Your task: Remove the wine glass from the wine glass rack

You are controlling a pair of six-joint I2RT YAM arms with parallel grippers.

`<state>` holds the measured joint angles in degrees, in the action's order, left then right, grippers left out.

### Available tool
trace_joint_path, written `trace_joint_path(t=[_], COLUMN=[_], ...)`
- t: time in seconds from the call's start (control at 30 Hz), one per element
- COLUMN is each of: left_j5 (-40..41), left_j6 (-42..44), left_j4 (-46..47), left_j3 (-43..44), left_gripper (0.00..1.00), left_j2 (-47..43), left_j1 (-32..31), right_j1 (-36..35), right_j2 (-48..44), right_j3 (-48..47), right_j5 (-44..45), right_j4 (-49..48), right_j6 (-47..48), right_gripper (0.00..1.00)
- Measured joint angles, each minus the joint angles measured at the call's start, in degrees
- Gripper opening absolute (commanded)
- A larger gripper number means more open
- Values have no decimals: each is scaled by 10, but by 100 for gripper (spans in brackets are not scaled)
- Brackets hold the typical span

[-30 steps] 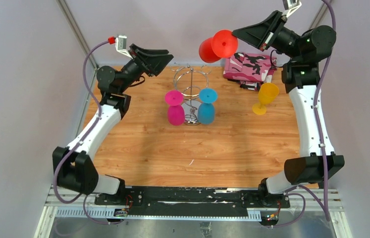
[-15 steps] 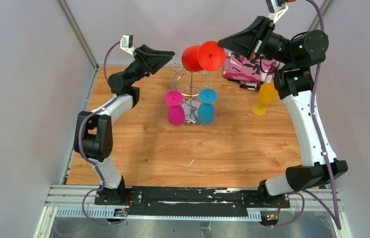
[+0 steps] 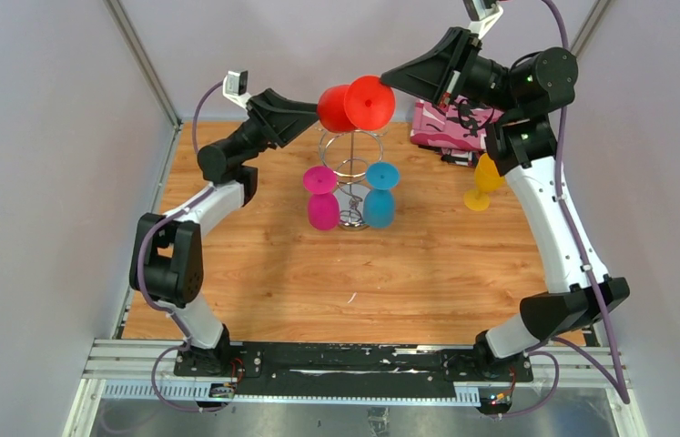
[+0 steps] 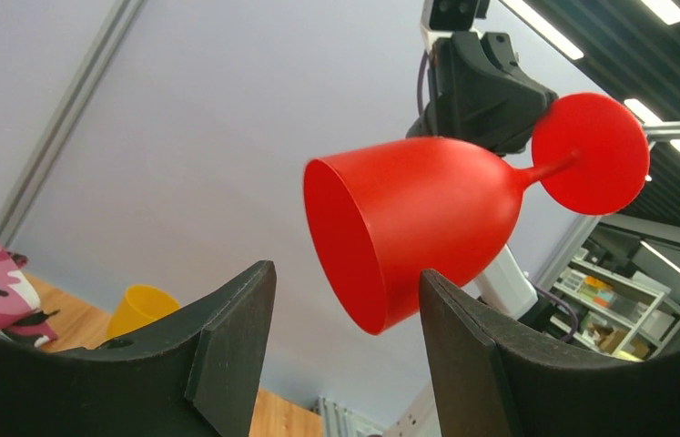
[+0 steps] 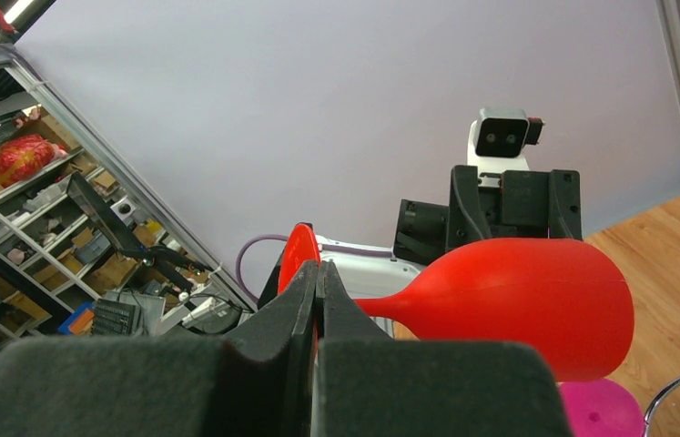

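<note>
Opaque red wine glass, horiz.

Robotics lab: alu-frame test cell w/ pale wall panels, cluttered storage shelves, ceiling strip lights.

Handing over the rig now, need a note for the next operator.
Right gripper: shut on the foot of the red wine glass, held sideways in the air above the wine glass rack.
Left gripper: open, at the bowl's mouth, not closed on it.
Done: red one off the rack; yellow glass stands on the table.
Left: pink glass and blue glass hang on the rack; set the red one down.
</note>
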<state>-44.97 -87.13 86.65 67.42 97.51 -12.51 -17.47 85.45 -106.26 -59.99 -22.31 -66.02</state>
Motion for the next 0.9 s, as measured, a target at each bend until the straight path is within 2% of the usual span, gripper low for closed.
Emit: trace_joint_path(t=[0.33,0.63,0.9], left_j5=[-8,-7,-7], left_j6=[3,3,11], left_j4=[1,-1,4], left_j3=[-36,-66,-96], left_gripper=[63,54,31], left_j2=[-34,-110,-204], left_j1=[-42,-45,-46], right_j1=[-9,-9,-9], right_j2=[19,12,0], right_j3=[-2,42,113], right_j5=[2,12,17], right_j4=[-7,-50,-71], right_j6=[-1,-10,-16], right_gripper=[0,0,0])
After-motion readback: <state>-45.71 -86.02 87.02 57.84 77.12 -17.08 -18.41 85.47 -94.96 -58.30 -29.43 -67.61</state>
